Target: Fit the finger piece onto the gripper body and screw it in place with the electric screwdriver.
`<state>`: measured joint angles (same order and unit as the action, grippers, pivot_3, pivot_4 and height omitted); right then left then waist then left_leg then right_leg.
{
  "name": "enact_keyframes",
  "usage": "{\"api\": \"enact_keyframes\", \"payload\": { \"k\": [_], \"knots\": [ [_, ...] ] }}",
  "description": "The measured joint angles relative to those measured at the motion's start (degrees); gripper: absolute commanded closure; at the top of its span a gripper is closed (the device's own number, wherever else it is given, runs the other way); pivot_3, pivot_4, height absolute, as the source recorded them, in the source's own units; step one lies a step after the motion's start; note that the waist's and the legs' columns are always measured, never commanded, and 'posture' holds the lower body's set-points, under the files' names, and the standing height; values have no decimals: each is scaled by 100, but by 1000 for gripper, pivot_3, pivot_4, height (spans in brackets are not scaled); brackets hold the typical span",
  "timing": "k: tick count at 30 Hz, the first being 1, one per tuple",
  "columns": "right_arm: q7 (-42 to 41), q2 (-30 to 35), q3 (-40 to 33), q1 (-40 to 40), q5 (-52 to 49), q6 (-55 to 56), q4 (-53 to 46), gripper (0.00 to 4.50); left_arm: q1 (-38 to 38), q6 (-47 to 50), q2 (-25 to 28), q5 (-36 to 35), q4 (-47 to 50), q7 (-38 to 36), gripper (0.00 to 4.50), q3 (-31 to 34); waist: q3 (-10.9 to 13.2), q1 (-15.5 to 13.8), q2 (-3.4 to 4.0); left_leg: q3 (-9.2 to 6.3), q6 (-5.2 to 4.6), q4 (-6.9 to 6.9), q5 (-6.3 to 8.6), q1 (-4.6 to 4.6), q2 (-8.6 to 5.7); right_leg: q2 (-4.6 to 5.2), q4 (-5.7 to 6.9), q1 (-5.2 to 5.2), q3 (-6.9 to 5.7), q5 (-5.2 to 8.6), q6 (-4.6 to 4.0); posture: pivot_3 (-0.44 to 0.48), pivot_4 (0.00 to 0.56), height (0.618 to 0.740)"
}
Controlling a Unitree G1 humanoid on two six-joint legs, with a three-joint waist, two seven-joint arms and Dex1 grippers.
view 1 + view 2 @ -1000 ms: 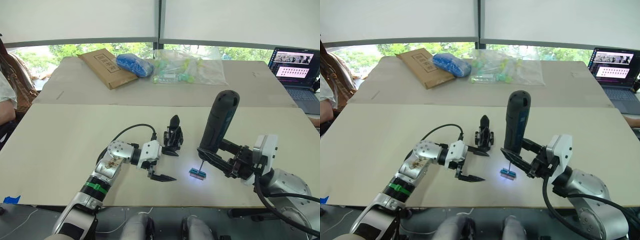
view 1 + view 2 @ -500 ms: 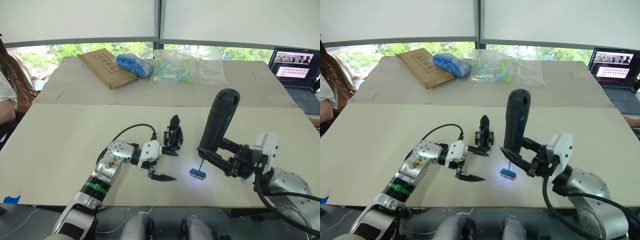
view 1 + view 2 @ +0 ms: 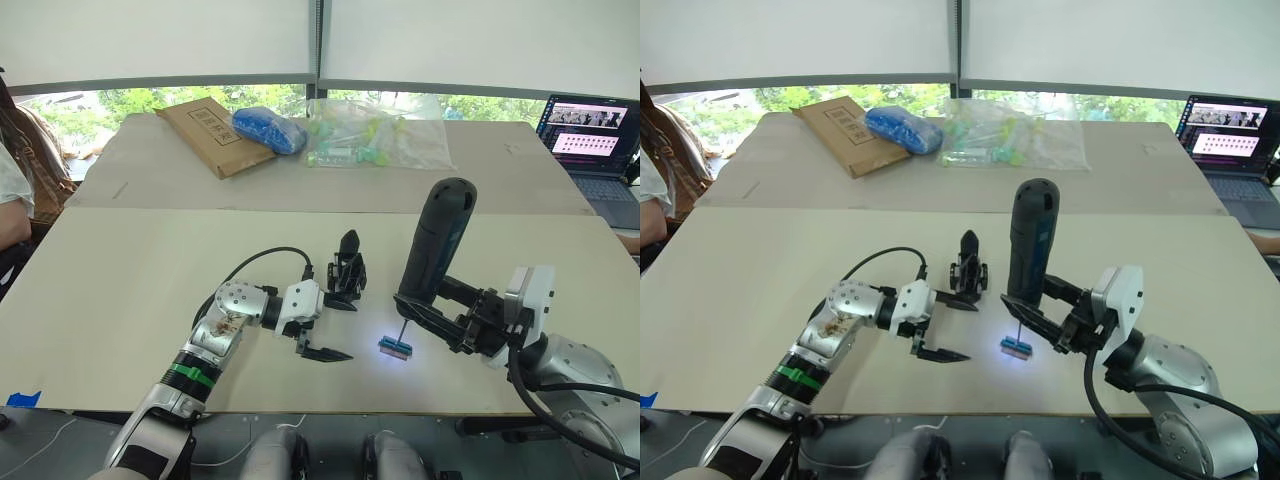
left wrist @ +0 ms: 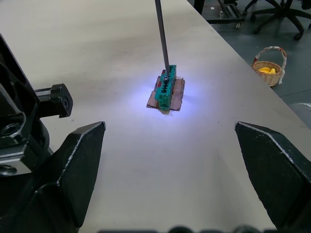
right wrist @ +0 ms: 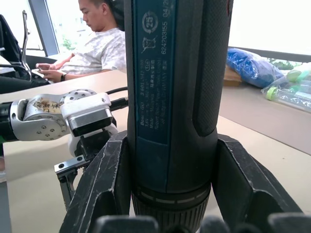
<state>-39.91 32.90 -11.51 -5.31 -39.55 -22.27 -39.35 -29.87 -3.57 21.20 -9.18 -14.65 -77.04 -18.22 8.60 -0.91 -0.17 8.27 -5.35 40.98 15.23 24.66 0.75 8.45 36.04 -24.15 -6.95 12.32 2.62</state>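
Nothing has moved. Your right fingers (image 3: 430, 318) clench the screwdriver (image 3: 432, 243) upright, bit on the green block (image 3: 395, 348) near the bench's front edge, likely fetching a screw. Left fingers (image 3: 328, 328) released beside the gripper body (image 3: 346, 272), mid-bench.

Electric screwdriver (image 5: 175, 97) top within frame.

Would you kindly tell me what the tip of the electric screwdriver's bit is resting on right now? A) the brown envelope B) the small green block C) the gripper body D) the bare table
B: the bit of the electric screwdriver, held upright in the right gripper, comes down onto the small green block, lit by the tool's light, apart from the gripper body.
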Motion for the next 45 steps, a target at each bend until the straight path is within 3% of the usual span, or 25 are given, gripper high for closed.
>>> {"api": "enact_keyframes", "payload": {
  "k": [18,45],
  "knots": [
    [-91,69,-77,-185,-246,-164,-62,2587,-61,-147,-10,4,-166,9,0,0,0,-2,0,0,0,1,0,0,0,0,0,1,0,0,0,0,150,732],
    [280,56,1,232,-187,-163,-103,2587,-62,-161,-26,6,-197,10,0,-1,0,2,0,1,0,1,0,0,0,0,1,0,0,0,0,0,150,732]
  ]
}}
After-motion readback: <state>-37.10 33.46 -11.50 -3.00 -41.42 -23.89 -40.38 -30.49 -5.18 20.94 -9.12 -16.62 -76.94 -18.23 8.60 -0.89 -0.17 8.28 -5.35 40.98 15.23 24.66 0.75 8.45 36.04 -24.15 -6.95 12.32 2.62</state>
